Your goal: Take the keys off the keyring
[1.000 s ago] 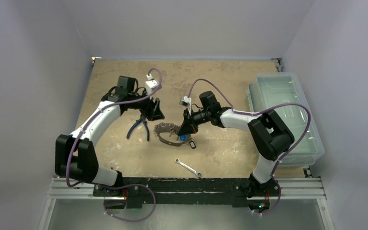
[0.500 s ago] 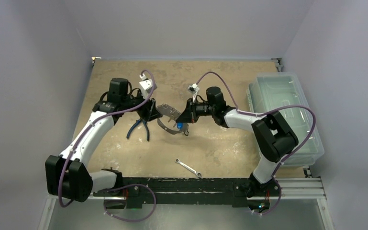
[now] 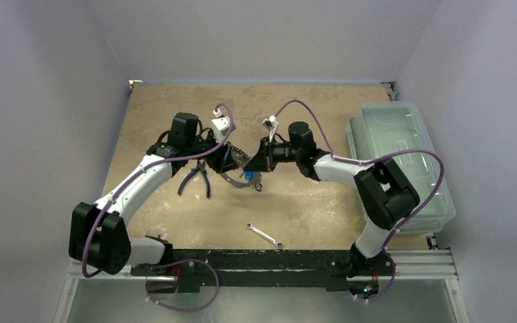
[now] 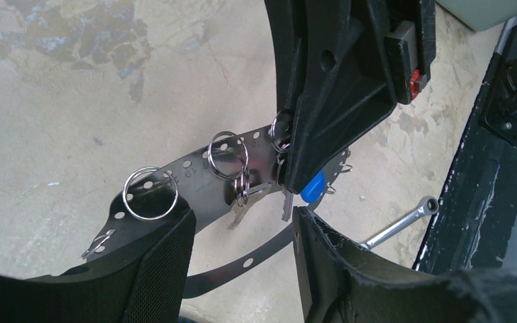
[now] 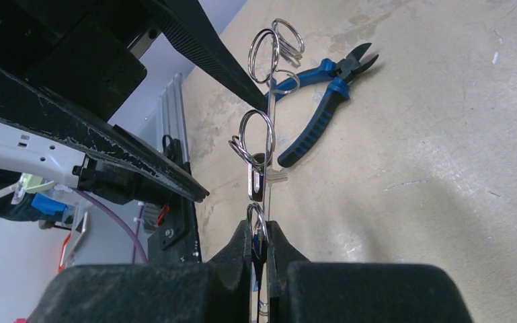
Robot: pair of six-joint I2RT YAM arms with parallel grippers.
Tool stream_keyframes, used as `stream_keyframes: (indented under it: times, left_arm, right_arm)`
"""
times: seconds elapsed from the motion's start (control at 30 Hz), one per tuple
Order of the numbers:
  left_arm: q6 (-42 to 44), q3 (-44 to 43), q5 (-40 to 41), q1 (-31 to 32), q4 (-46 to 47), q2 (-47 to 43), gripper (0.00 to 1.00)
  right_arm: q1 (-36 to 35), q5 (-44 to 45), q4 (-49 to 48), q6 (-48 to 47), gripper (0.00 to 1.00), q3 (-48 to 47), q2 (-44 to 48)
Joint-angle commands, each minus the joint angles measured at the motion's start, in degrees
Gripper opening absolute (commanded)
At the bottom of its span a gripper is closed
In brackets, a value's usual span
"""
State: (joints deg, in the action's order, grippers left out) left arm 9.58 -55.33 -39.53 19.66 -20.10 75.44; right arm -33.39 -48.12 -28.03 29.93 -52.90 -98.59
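Observation:
The keyring [image 3: 237, 176] is a thin silver perforated band loop carrying split rings and small silver keys [image 4: 245, 202], one with a blue head [image 4: 314, 186]. My right gripper [image 3: 251, 165] is shut on the keyring and holds it above the table. In the right wrist view its jaws [image 5: 260, 242] pinch the band edge-on at a split ring [image 5: 255, 138]. My left gripper [image 3: 226, 159] is open at the loop's left end. In the left wrist view the band [image 4: 191, 176] runs between its spread fingers [image 4: 165, 259], and the right gripper [image 4: 329, 101] is just beyond.
Blue-handled pliers [image 3: 197, 179] lie on the table under the left gripper, also in the right wrist view [image 5: 316, 101]. A silver wrench [image 3: 264, 235] lies near the front edge, also in the left wrist view [image 4: 403, 222]. A clear plastic bin [image 3: 403, 158] stands at the right.
The right gripper lifted the keyring higher and drew it back-left. The left arm moved slightly right, keeping its open gripper at the loop's left end.

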Motion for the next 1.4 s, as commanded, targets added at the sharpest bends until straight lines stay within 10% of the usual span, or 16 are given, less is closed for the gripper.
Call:
stream_keyframes:
  times: [0.0, 0.33, 0.57, 0.73, 1.0, 1.37]
  left_arm:
    - [-1.5, -0.1, 1.7, 0.3, 4.6, 1.0, 0.53]
    - [-3.2, 0.7, 1.3, 2.0, 7.3, 2.5, 0.37]
    - [-2.9, -0.1, 1.2, 2.0, 5.9, 2.9, 0.0]
    - [1.5, -2.7, 1.9, 1.9, 1.3, 1.7, 0.0]
    - [13.4, -10.4, -0.8, 2.0, -12.3, 4.9, 0.0]
    - [26.4, -15.5, -4.9, 2.0, -24.1, 6.4, 0.0]
  right_arm:
    - [-0.4, -1.6, -4.2, 1.5, 0.0, -0.1, 3.2]
    - [-1.2, 0.9, -5.0, 2.4, 0.0, 0.3, 2.6]
    - [-1.2, 0.3, -5.6, 2.5, 0.0, 1.0, 2.8]
    - [-0.6, -1.6, -4.9, 0.4, 0.04, 2.2, 3.3]
    - [1.3, -5.2, 2.8, -9.3, 0.61, 0.9, 5.1]
    - [5.9, -10.7, 20.0, -28.6, 0.59, -4.8, 7.9]
